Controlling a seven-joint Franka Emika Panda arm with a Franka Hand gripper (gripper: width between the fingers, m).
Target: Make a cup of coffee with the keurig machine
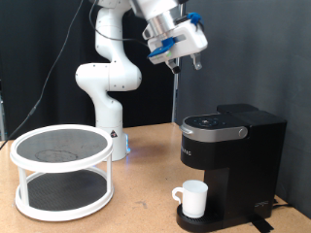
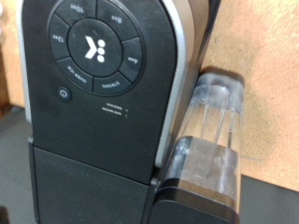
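We are seeing the end effector (image 1: 185,64) hovering empty, fingers open, above the keurig machine (image 1: 230,160); lid closed, cup (image 1: 193,198) placed; we judge button-pressing is pending.

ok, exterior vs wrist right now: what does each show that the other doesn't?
Exterior only: the gripper raised well above the keurig, the arm's white base, the cup standing on the drip base under the spout, and a white two-tier rack at that view's left.

Wrist only: the round button panel on the lid close up, the small power button, and the clear water tank on the machine's side. No gripper fingers or cup appear there.

Both: the keurig with its lid shut, on the wooden table.
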